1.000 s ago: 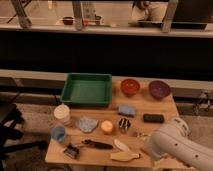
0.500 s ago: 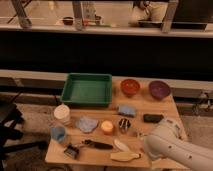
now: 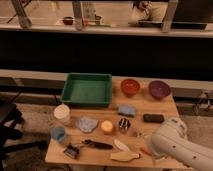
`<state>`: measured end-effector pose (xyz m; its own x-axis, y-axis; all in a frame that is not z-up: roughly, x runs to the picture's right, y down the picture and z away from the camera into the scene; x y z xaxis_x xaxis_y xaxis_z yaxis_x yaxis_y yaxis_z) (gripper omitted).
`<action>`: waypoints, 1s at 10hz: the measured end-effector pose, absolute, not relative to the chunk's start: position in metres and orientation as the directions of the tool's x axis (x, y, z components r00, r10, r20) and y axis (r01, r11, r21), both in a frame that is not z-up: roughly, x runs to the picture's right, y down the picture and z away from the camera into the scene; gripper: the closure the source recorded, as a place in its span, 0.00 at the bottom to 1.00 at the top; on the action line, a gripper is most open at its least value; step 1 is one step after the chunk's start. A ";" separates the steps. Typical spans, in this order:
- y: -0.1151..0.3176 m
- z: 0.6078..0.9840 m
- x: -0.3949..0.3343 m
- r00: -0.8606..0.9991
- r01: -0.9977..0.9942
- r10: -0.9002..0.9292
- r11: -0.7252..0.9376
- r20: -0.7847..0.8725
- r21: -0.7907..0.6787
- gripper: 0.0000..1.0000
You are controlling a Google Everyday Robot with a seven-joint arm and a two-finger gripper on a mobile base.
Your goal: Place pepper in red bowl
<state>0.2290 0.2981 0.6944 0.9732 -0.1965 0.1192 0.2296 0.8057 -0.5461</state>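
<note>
Pepper [image 3: 145,150]: thin red-orange sliver at table's [image 3: 167,107] front edge, right side, lying flat, just left of arm [image 3: 174,145], partly hidden by it. Pale yellow piece [image 3: 125,156] near, to its left.

Gripper: down at front right corner, behind arm's white shell; jaws spread wide, nothing seen held.

Red bowl [image 3: 130,86]: back of table, well apart from pepper. Purple bowl [image 3: 159,89] just beside it, right. Green bin [image 3: 87,89] on its left.

Mid-table between: blue sponge [image 3: 126,110], black block [image 3: 152,118], orange ball [image 3: 106,127].
</note>
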 end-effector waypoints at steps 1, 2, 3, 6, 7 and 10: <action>0.298 0.697 0.234 0.975 0.221 -0.186 0.809 0.120 -0.545 0.20; 0.298 0.699 0.239 0.978 0.208 -0.169 0.811 0.122 -0.546 0.20; 0.300 0.701 0.245 0.981 0.195 -0.152 0.814 0.123 -0.548 0.20; 0.304 0.707 0.258 0.983 0.181 -0.130 0.820 0.131 -0.543 0.20; 0.305 0.708 0.263 0.984 0.175 -0.124 0.822 0.130 -0.542 0.20; 0.311 0.718 0.274 0.984 0.173 -0.125 0.818 0.125 -0.548 0.20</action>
